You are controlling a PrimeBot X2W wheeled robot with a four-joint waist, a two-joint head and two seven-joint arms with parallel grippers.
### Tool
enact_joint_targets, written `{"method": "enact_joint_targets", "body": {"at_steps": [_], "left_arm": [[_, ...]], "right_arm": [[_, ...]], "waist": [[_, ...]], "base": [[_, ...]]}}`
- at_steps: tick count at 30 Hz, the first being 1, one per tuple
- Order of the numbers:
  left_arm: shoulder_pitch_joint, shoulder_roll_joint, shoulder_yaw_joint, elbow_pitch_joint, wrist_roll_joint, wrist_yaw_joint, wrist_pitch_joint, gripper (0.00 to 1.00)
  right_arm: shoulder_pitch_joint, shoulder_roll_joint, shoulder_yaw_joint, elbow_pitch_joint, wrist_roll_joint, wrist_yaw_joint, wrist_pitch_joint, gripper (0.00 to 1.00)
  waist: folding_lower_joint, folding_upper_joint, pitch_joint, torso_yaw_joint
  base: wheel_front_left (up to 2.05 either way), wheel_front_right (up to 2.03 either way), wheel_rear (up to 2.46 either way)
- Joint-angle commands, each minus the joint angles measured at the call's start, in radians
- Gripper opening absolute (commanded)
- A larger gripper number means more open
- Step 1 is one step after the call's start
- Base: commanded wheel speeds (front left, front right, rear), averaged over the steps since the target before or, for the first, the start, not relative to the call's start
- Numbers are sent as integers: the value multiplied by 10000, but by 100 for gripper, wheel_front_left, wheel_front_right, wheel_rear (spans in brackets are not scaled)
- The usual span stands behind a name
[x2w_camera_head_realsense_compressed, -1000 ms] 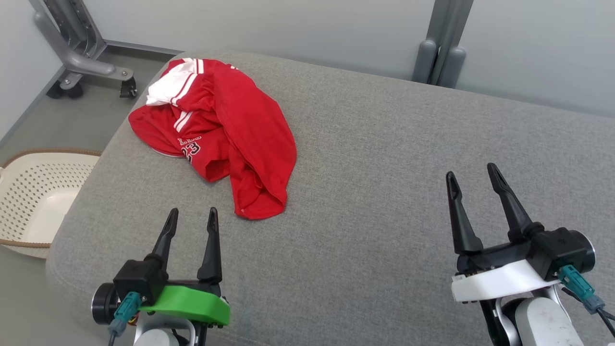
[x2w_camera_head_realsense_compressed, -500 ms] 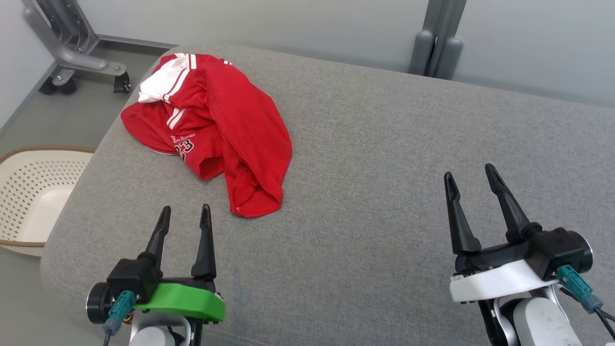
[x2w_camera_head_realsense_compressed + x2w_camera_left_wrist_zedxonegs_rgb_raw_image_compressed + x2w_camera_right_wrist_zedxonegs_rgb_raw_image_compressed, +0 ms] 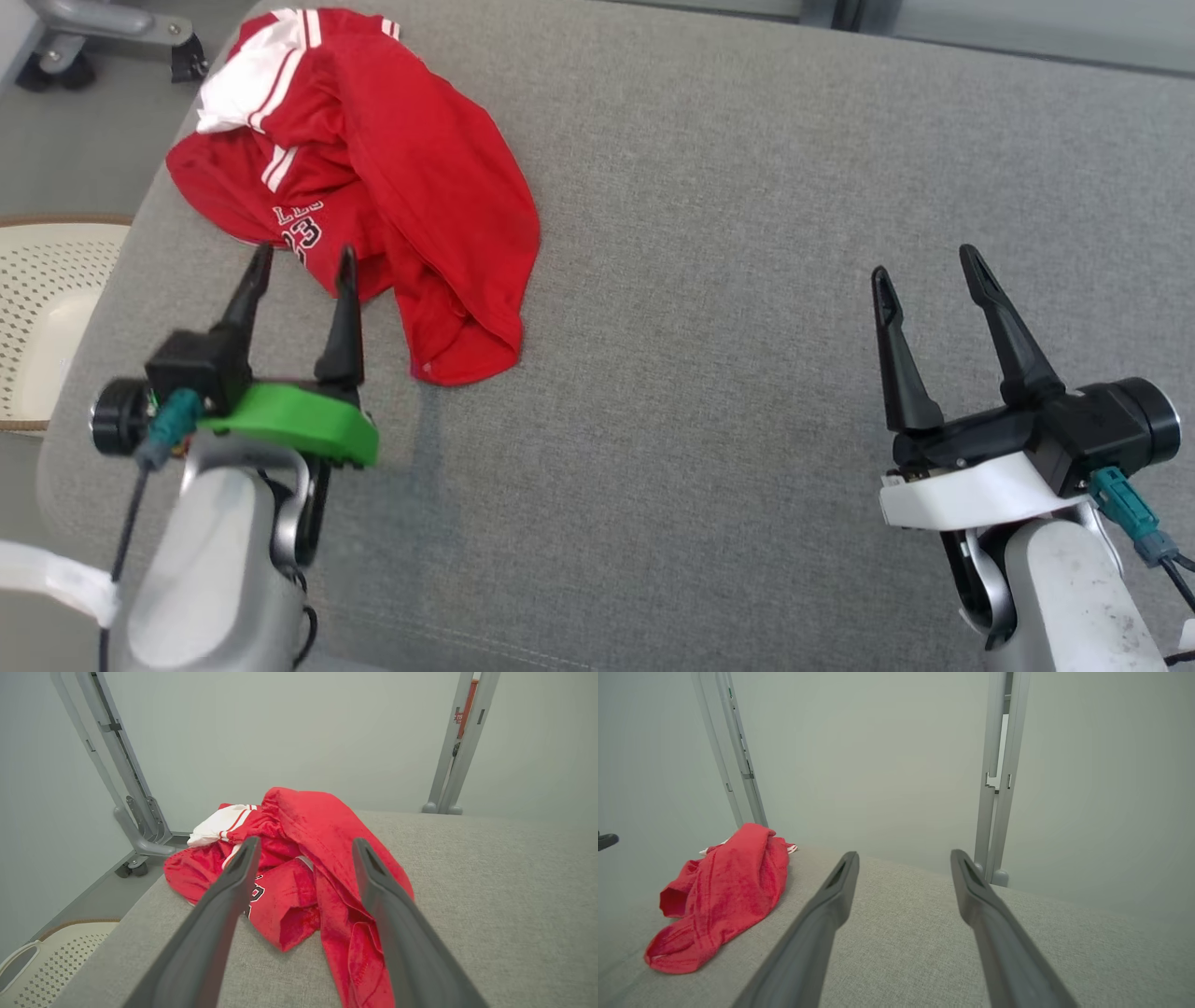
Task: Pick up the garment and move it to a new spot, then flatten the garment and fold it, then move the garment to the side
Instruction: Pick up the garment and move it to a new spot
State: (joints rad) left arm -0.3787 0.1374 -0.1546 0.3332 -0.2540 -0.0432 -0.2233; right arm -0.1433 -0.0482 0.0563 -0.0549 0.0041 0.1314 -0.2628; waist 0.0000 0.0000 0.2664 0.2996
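Head camera has dipped down since a second ago, so the whole view shifted. The real change is that the left gripper (image 3: 305,254) has pushed forward, fingers spread wide and empty. Its tips are now right at the near edge of the crumpled red jersey with white striped trim (image 3: 411,177), which sits at the far left corner of the grey fabric cushion (image 3: 709,280). Can't tell if the tips actually touch cloth. The right gripper (image 3: 922,263) is spread wide too, holding nothing, over the near right part. The jersey's print is mostly folded under, only "23" and a few letters above it are readable. The cream perforated plastic basket (image 3: 42,299) is cut off at the left.
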Motion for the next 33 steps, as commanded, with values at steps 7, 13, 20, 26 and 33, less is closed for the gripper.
{"method": "enact_joint_targets", "body": {"at_steps": [7,13,20,26,33], "left_arm": [[-2909,905,101,1026,-454,-560,1572,100],[-4889,1691,-77,2158,-872,-799,2902,100],[-6495,2154,-273,3949,-1641,-864,4546,100],[-7382,2445,-257,5067,-2174,-870,5316,100],[-8003,2650,-609,5908,-2434,-874,5749,100]], "right_arm": [[-731,-39,-237,-364,-284,-14,-31,100],[-1109,-36,-173,-485,-429,-15,-31,100],[-1280,-34,-113,-594,-312,-14,-31,100],[-1398,-34,58,-528,-163,-14,-31,100],[-1449,-34,234,-455,-108,-14,-31,100]], "waist": [[0,0,2078,-789],[0,0,2669,-1210],[0,0,3013,-1534],[0,0,3268,-1790],[0,0,3472,-1948]], "base": [[0,0,0],[0,0,0],[0,0,0],[0,0,0],[0,0,0]]}}
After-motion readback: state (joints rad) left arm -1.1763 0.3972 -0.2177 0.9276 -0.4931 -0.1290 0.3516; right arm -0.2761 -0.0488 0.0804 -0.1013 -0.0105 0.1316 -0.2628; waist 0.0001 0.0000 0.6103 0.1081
